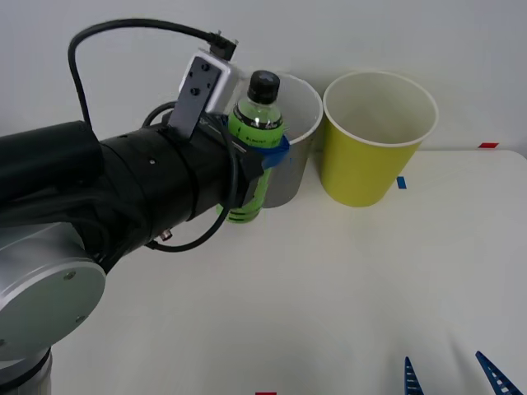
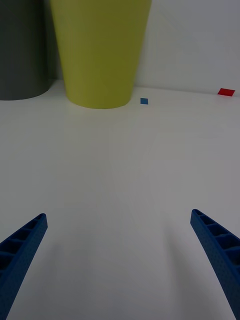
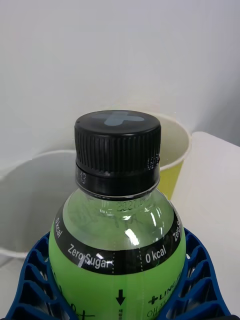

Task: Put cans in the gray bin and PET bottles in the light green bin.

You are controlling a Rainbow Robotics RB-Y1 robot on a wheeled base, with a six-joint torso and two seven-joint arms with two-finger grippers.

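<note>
on the left, our left gripper (image 1: 262,158) has its blue fingers (image 3: 35,280) clamped around the pet bottle (image 1: 254,140), upright and lifted in front of the gray bin (image 1: 300,140). that is our worry: released here, it could drop onto the table in front of the gray bin instead of into the light green bin (image 1: 375,140) just beside it. at the lower right, our right gripper (image 1: 453,377) waits low over the table (image 1: 329,280), fingers apart.

Green-labelled, black-capped PET bottle (image 1: 257,123) upright before gray bin (image 1: 298,156), light green bin (image 1: 375,140) alongside.
</note>
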